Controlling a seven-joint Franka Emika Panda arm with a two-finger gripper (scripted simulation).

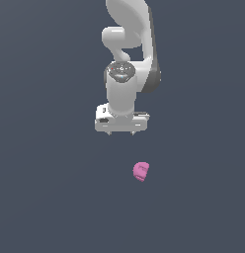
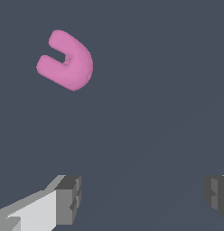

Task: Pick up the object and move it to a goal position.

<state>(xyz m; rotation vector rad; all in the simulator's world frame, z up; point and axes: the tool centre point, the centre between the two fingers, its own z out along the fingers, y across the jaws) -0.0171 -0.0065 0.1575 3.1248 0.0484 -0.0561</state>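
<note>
The object is a small pink-magenta lump curled like a C. It lies on the dark grey ground, below the arm in the exterior view and a little toward that view's right. In the wrist view the object shows its notch clearly. My gripper hangs from the white arm, apart from the object. In the wrist view the gripper is open and empty. Its two grey fingertips stand wide apart, and the object is not between them.
The white Panda arm rises toward the top of the exterior view. A plain dark grey surface fills everything around it.
</note>
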